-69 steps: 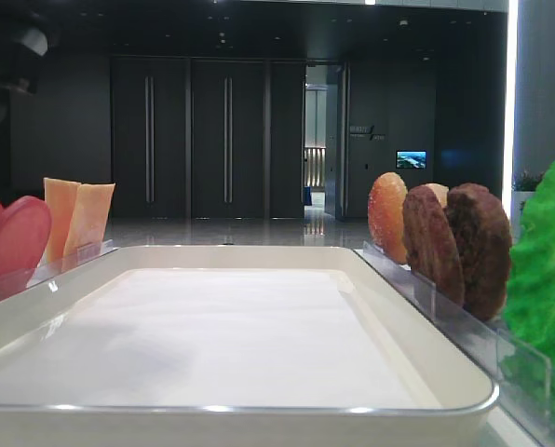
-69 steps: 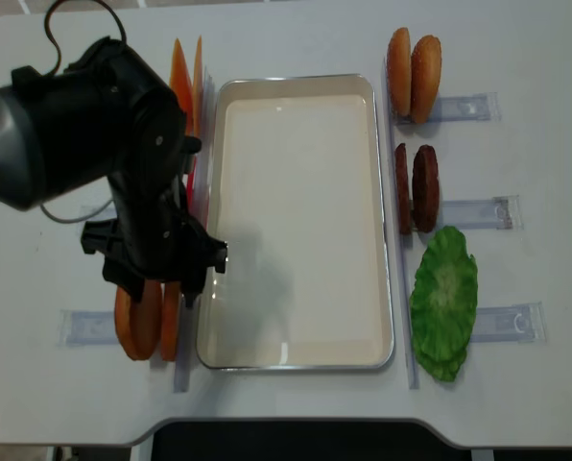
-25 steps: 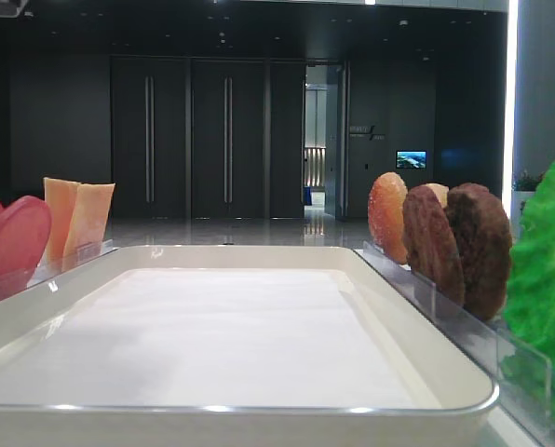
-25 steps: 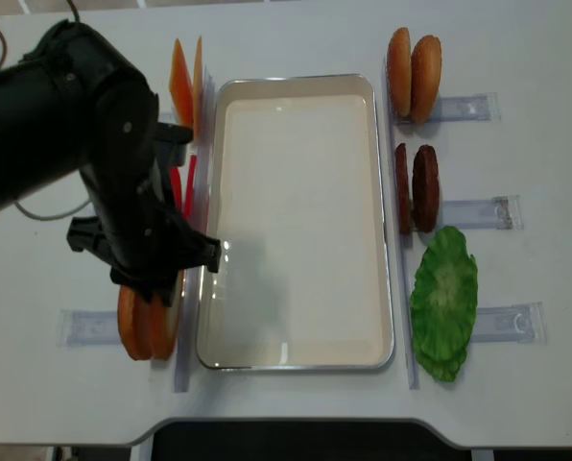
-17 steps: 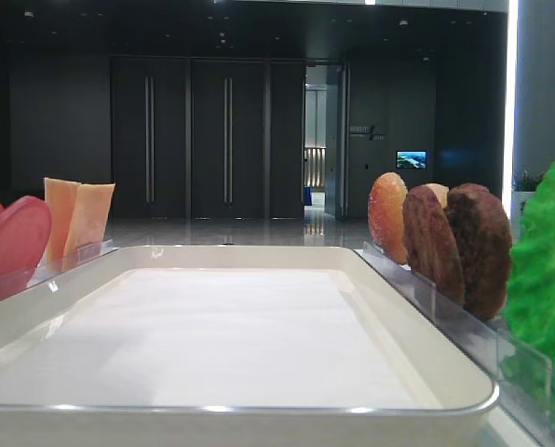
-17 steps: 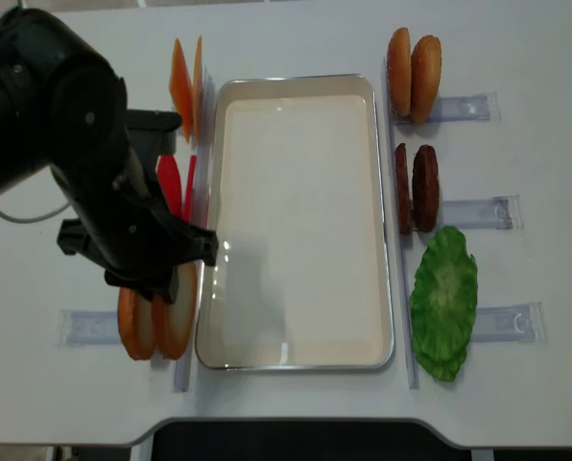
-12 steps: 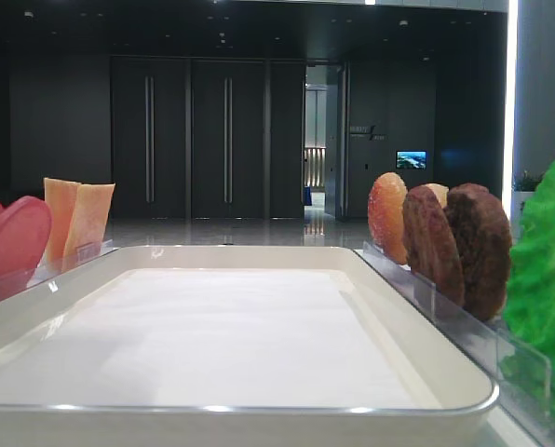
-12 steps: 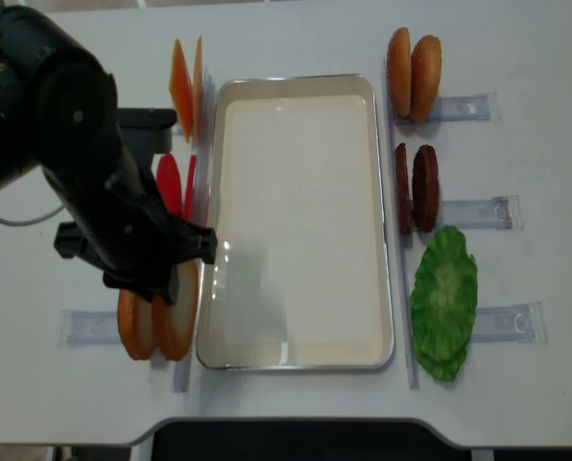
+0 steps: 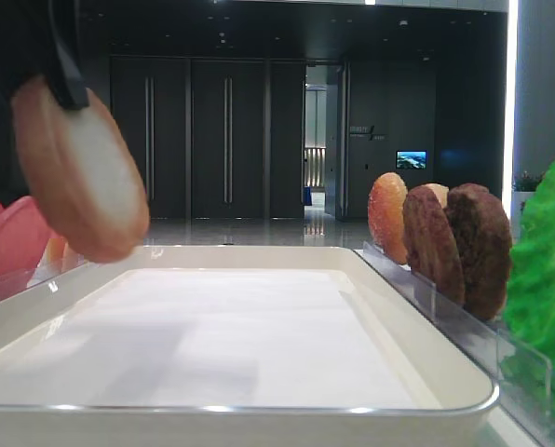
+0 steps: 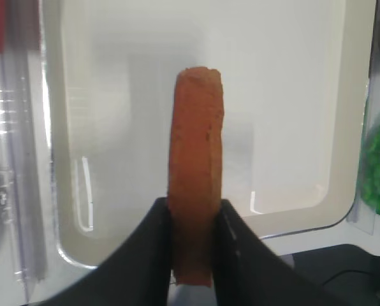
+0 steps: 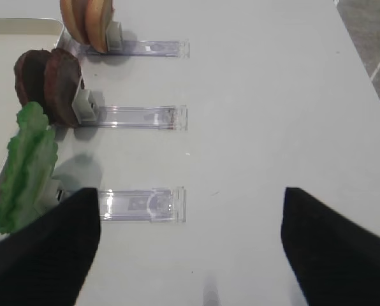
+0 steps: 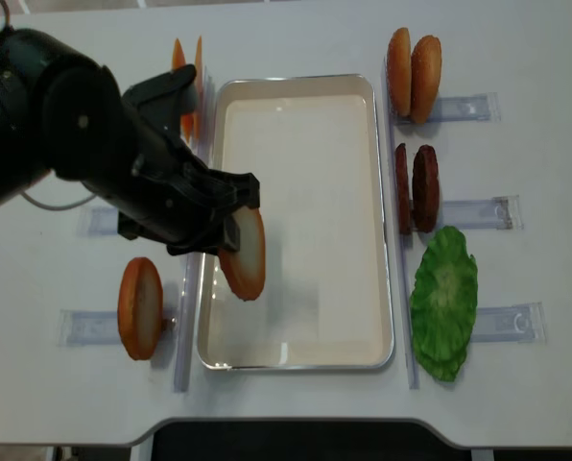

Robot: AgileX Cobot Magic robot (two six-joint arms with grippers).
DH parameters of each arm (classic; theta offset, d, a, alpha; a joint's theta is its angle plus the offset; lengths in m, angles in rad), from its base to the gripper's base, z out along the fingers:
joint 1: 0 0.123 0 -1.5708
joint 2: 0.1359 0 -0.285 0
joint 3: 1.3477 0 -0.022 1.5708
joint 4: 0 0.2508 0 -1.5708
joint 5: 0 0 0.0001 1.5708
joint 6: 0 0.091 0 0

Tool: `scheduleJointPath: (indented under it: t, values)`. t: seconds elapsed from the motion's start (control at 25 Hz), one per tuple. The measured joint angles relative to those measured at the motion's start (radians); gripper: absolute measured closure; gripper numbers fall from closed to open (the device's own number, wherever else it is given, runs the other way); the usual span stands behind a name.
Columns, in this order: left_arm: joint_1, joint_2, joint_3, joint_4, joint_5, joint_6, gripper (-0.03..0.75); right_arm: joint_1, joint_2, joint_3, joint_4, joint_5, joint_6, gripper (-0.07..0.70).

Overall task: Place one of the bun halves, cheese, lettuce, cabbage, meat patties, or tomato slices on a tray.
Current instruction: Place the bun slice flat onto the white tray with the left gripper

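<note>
A bun half [image 12: 244, 254] is pinched on edge between the closed fingers of the left gripper [image 10: 193, 220] above the tray [image 12: 363, 353], where early release could let it roll off; the right gripper's fingers [image 11: 333, 255] are spread wide, empty.

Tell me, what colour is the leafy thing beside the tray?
Bright green lettuce, clearest in the overhead realsense view.

No readable text

We find no legible words, labels, brands or numbers on anything here; the dark back wall [image 9: 371, 102] in the low exterior view carries a faint pale sign [image 9: 361, 131] and a small lit blue screen [image 9: 411, 159], both too small for us to read
</note>
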Motion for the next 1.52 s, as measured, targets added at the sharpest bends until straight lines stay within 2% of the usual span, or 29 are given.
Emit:
scheduleJointPath:
  t: [0.08,0.12,0.16,0.28,0.36,0.64,0.8,1.16,1.52]
  values:
    - [0.000,0.024,0.024,-0.061,-0.055,0.048,0.576,0.000,0.000,0.000,0.000,0.000,0.000,0.078]
    - [0.000,0.054,0.040,-0.123,-0.112,0.104,0.576,0.000,0.000,0.000,0.000,0.000,0.000,0.078]
    - [0.000,0.054,0.040,-0.123,-0.112,0.104,0.576,0.000,0.000,0.000,0.000,0.000,0.000,0.078]
    - [0.000,0.090,0.045,-0.215,-0.190,0.187,0.576,0.000,0.000,0.000,0.000,0.000,0.000,0.078]
    - [0.000,0.112,0.045,-0.269,-0.220,0.237,0.577,0.000,0.000,0.000,0.000,0.000,0.000,0.078]
    - [0.006,0.205,0.045,-0.431,-0.250,0.396,0.577,0.000,0.000,0.000,0.000,0.000,0.000,0.078]
    - [0.021,0.241,0.045,-0.468,-0.250,0.449,0.577,0.000,0.000,0.000,0.000,0.000,0.000,0.078]
    - [0.056,0.263,0.045,-0.485,-0.249,0.470,0.577,0.000,0.000,0.000,0.000,0.000,0.000,0.078]
    - [0.060,0.272,0.045,-0.489,-0.240,0.473,0.577,0.000,0.000,0.000,0.000,0.000,0.000,0.078]
